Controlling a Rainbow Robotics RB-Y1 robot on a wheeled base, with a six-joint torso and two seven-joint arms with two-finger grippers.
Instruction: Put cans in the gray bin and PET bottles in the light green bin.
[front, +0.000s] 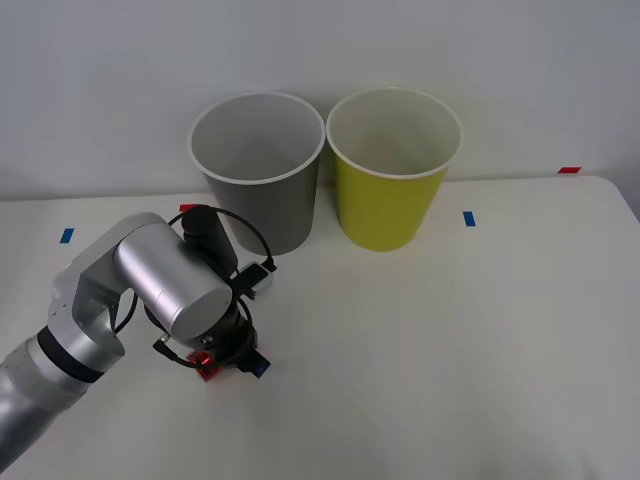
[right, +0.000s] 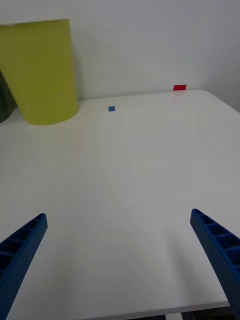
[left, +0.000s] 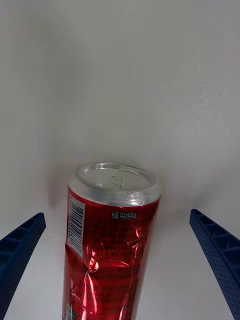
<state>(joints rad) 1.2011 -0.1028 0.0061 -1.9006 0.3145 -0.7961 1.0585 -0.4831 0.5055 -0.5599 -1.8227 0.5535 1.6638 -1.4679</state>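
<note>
A dented shiny red can (left: 107, 245) with a silver end lies on the white table between the blue fingers of my left gripper (left: 116, 215), which is open and apart from it on both sides. From the front, my left gripper (front: 232, 364) points down at the near left, with a bit of the can (front: 205, 368) showing under it. The gray bin (front: 258, 170) and the light green bin (front: 392, 170) stand upright side by side at the back. My right gripper (right: 118, 215) hovers open over bare table, right of the light green bin (right: 42, 70). PET bottles are out of view.
Small blue tape marks (front: 468, 218) and red tape marks (front: 568, 170) lie on the table (front: 450, 350). A wall rises right behind the bins. The left arm's silver forearm (front: 165, 275) reaches in from the near left corner.
</note>
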